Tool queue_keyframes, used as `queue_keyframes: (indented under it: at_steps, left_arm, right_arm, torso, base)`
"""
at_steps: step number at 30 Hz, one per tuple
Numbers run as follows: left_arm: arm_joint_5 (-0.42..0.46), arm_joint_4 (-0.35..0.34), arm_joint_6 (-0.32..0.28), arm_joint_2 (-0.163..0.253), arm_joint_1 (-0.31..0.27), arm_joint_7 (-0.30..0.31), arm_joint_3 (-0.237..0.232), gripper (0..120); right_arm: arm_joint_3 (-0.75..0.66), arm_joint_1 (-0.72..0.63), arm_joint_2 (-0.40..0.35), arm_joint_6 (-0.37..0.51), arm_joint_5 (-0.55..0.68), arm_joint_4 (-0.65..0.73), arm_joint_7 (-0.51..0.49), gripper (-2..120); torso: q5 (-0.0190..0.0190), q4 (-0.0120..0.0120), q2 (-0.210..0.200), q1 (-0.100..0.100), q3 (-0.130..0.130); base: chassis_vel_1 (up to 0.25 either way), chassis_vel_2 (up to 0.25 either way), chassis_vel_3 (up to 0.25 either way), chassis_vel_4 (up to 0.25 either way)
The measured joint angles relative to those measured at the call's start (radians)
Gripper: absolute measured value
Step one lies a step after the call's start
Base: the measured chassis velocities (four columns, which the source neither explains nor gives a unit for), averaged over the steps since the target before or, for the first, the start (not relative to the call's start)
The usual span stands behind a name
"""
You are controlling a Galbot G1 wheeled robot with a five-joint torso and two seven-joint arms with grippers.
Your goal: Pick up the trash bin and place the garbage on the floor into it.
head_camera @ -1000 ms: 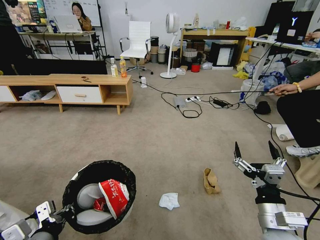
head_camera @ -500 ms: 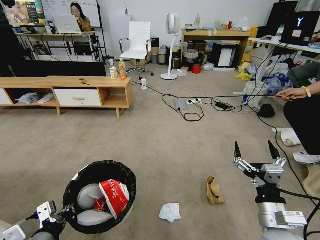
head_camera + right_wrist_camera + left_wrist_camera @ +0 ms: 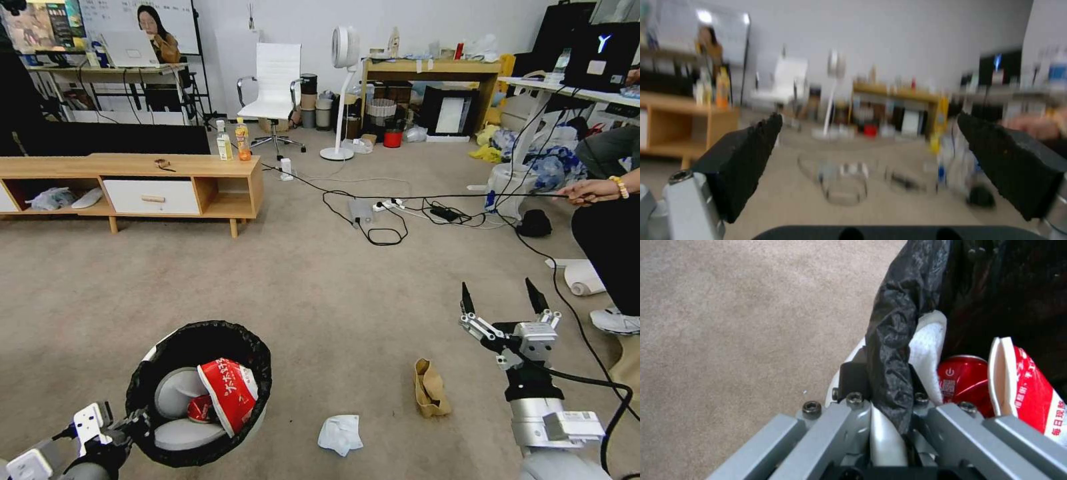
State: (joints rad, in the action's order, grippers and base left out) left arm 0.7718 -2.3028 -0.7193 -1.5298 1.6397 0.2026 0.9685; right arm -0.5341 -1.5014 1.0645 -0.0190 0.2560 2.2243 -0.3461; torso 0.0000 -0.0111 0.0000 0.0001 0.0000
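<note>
Holding: my left gripper (image 3: 887, 396) pinches the rim of the bin (image 3: 160, 437), at the low left of the head view. One finger is outside the rim and one is inside, tight on the black bag (image 3: 898, 323).
Bin: it is round and white, with the bag folded over its top. I hold it up by the rim.
In the bin: a red can (image 3: 199, 408) and a red and white carton (image 3: 230, 393) lie inside. The carton leans on the can. Something white sits under them, and I cannot tell what it is.
Right gripper: my right gripper (image 3: 498, 305) is up in the air at the right, with its two black fingers (image 3: 744, 156) spread wide. It holds nothing.
Floor: the carpet (image 3: 300, 280) is plain beige.
Tissue: a white tissue (image 3: 340, 434) lies on the carpet, between the bin and my right arm.
Brown box: a squashed brown box (image 3: 430, 388) lies on the carpet, near the tissue. It is to the left of my right gripper and lower down.
Far back: a low wooden cabinet (image 3: 133, 183) stands with two bottles (image 3: 233, 140) on top.
</note>
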Motion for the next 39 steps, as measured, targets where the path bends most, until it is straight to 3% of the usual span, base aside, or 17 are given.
queue_keyframes:
  at_steps: [1, 2, 4, 5, 7, 8, 10, 11, 12, 14, 21, 39]
  left_arm:
    - [0.000, 0.001, 0.000, 0.000, 0.000, 0.000, 0.001, 3]
    - [0.000, 0.001, 0.000, 0.000, 0.000, 0.000, 0.001, 3]
    - [0.000, 0.002, 0.000, -0.002, -0.001, 0.000, 0.005, 3]
    - [0.000, 0.002, 0.000, -0.002, -0.001, 0.000, 0.005, 3]
    - [0.000, 0.003, 0.001, -0.002, 0.002, -0.001, 0.009, 3]
    - [0.000, 0.003, 0.001, -0.002, 0.002, -0.001, 0.009, 3]
    - [0.000, 0.002, 0.001, -0.001, 0.005, -0.002, 0.011, 3]
    - [0.000, 0.003, 0.001, -0.001, 0.006, -0.002, 0.013, 3]
    - [0.000, 0.003, 0.001, -0.001, 0.006, -0.002, 0.013, 3]
    - [0.000, 0.003, 0.003, -0.001, 0.006, -0.002, 0.014, 3]
    - [0.000, 0.010, 0.005, -0.001, 0.004, -0.004, 0.020, 3]
    - [-0.018, 0.044, 0.010, -0.004, -0.004, -0.014, 0.021, 3]
  right_arm:
    - [0.015, 0.010, -0.022, 0.083, 0.072, 0.011, -0.029, 100]
    - [0.015, 0.010, -0.022, 0.083, 0.072, 0.011, -0.029, 100]
    - [0.052, 0.039, -0.067, 0.283, 0.235, 0.036, -0.098, 100]
    - [0.052, 0.039, -0.067, 0.283, 0.235, 0.036, -0.098, 100]
    - [0.081, 0.066, -0.094, 0.410, 0.316, 0.039, -0.136, 100]
    - [0.081, 0.066, -0.094, 0.410, 0.316, 0.039, -0.136, 100]
    - [0.108, 0.097, -0.112, 0.515, 0.416, 0.038, -0.174, 100]
    - [0.134, 0.128, -0.126, 0.599, 0.523, 0.034, -0.208, 100]
    - [0.134, 0.128, -0.126, 0.599, 0.523, 0.034, -0.208, 100]
    - [0.170, 0.164, -0.142, 0.698, 0.659, 0.021, -0.253, 100]
    - [0.294, 0.250, -0.160, 0.771, 0.771, -0.075, -0.296, 100]
    - [0.402, 0.389, -0.130, 0.745, 0.694, -0.414, -0.211, 100]
  torso:
    - [0.0001, -0.0001, 0.000, 0.000, 0.000]
    - [0.0001, -0.0001, 0.000, 0.000, 0.000]
    - [0.0000, 0.0000, 0.000, 0.000, 0.000]
    - [0.0000, 0.0000, 0.000, 0.000, 0.000]
    - [-0.0001, -0.0001, 0.000, 0.000, 0.000]
    - [-0.0001, -0.0001, 0.000, 0.000, 0.000]
    - [0.0001, -0.0001, 0.000, 0.000, 0.000]
    - [-0.0001, 0.0001, 0.000, 0.000, 0.000]
    - [-0.0001, 0.0001, 0.000, 0.000, 0.000]
    - [0.0000, 0.0001, 0.000, 0.000, 0.000]
    - [0.0000, -0.0001, 0.000, 0.000, 0.000]
    - [0.0001, 0.0000, 0.000, 0.000, 0.000]
  base:
    - [0.000, 0.000, 0.000, 0.000]
    - [0.000, 0.000, 0.000, 0.000]
    - [0.000, 0.000, 0.000, 0.000]
    - [0.000, 0.000, 0.000, 0.000]
    - [0.000, 0.000, 0.000, 0.000]
    - [0.000, 0.000, 0.000, 0.000]
    - [0.000, 0.000, 0.000, 0.000]
    - [0.000, 0.000, 0.000, 0.000]
    - [0.000, 0.000, 0.000, 0.000]
    - [0.000, 0.000, 0.000, 0.000]
    - [0.000, 0.000, 0.000, 0.000]
    - [0.000, 0.000, 0.000, 0.000]
